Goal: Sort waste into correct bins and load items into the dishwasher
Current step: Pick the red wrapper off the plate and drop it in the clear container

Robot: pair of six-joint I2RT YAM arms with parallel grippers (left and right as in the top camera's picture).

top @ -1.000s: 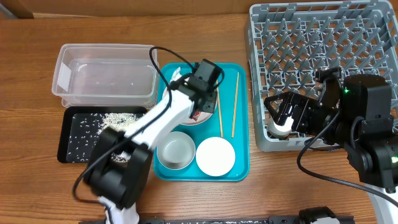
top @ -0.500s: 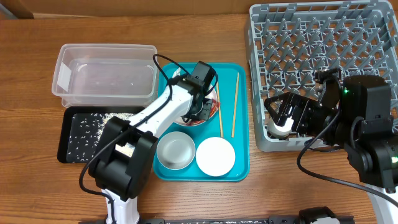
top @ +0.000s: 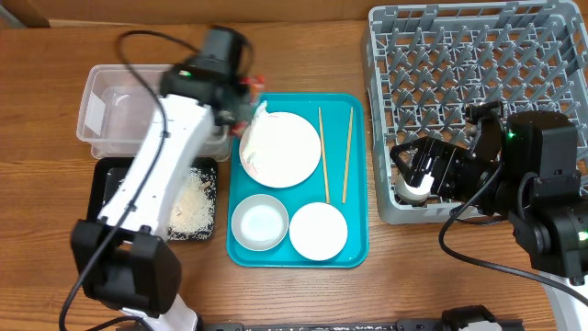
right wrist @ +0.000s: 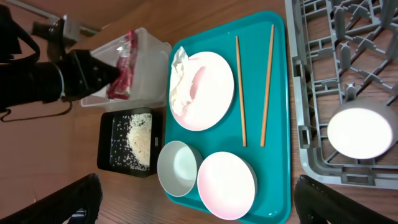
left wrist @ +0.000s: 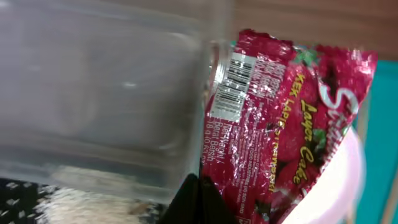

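Pinching the red snack wrapper (left wrist: 280,112) between closed fingers, the left gripper (top: 237,97) hovers at the clear tub's (top: 119,72) right edge, near the table's far-left corner. It should pass fully inside the rim before releasing, or the wrapper may drop outside.

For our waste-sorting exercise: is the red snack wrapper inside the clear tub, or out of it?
Out. The left gripper holds the red snack wrapper aloft at the clear tub's edge, not resting inside it.

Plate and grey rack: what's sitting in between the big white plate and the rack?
Two wooden chopsticks lie between the plate and the rack, side by side on the teal tray. The overhead view shows it.
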